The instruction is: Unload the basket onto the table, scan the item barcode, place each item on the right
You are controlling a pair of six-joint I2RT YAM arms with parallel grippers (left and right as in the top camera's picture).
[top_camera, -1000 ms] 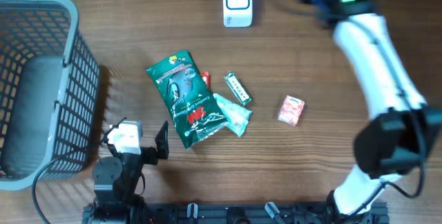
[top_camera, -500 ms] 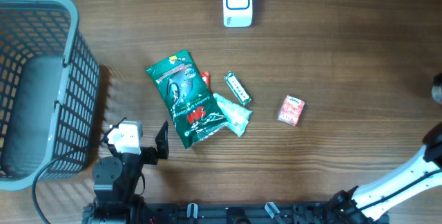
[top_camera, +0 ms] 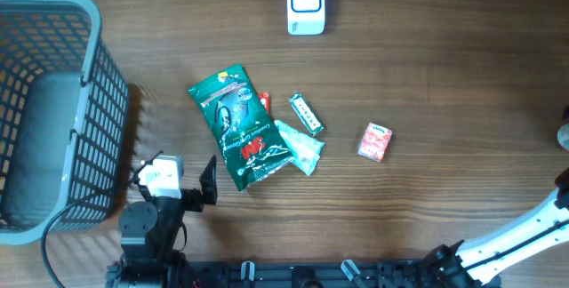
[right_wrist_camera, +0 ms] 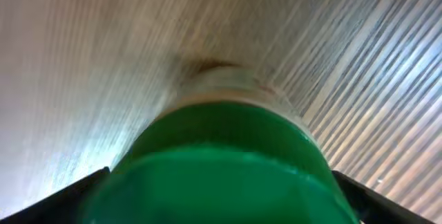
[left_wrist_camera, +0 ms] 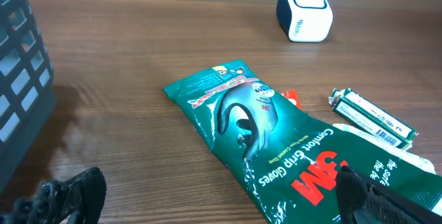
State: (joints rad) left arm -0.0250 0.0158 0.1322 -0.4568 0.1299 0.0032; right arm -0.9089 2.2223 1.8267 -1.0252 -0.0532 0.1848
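In the right wrist view a green item (right_wrist_camera: 221, 148) with a pale end fills the whole gap of my right gripper (right_wrist_camera: 224, 203), and both dark fingers are open at its sides. The background there is blurred. In the overhead view only a white link of the right arm (top_camera: 524, 230) shows, at the right edge. The white scanner (top_camera: 306, 4) with a blue face stands at the table's back. My left gripper (left_wrist_camera: 214, 186) is open low over the table, its right finger (left_wrist_camera: 366, 193) left of a green 3M gloves pack (left_wrist_camera: 276, 141).
A grey basket (top_camera: 89, 75) stands at the left. Around the gloves pack (top_camera: 240, 126) lie a small barcoded bar (top_camera: 305, 115), a teal packet (top_camera: 302, 148) and a pink box (top_camera: 375, 141). The left arm base (top_camera: 151, 226) sits at the front edge.
The right arm has swung from over the table's back right, past the right edge, almost out of the overhead view. The left arm and the items on the table have not moved.
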